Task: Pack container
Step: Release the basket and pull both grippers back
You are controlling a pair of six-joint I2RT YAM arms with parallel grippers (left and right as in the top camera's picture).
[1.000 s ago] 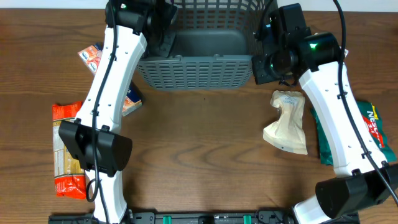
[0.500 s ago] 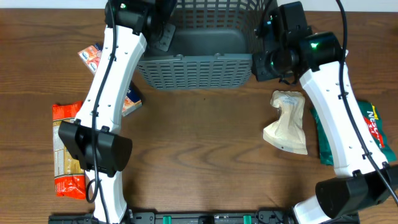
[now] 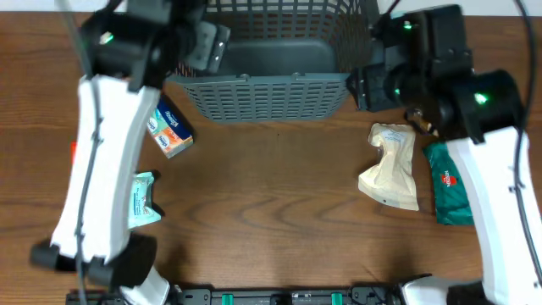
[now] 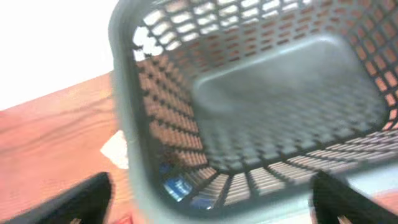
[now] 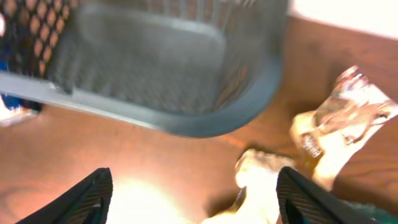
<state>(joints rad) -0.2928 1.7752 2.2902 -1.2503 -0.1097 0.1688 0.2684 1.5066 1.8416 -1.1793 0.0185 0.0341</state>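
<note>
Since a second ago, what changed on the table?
Both arms rose and swung outward. The left arm uncovered the snack box and a teal packet; the right arm slid right over the green pack. Open, empty: left pincer, right pincer. The container and beige pouch stayed.

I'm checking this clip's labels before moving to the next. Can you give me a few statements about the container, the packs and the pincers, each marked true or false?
1. The container has nothing on its floor. True.
2. The right pincer grips the beige pouch. False: its jaws are spread with nothing between them, and the pouch lies on the table.
3. The left pincer is open. True.
4. The green pack lies inside the container. False: it lies on the table, on the beige pouch's right.
5. The blue and orange box lies on the table outside the container. True.
</note>
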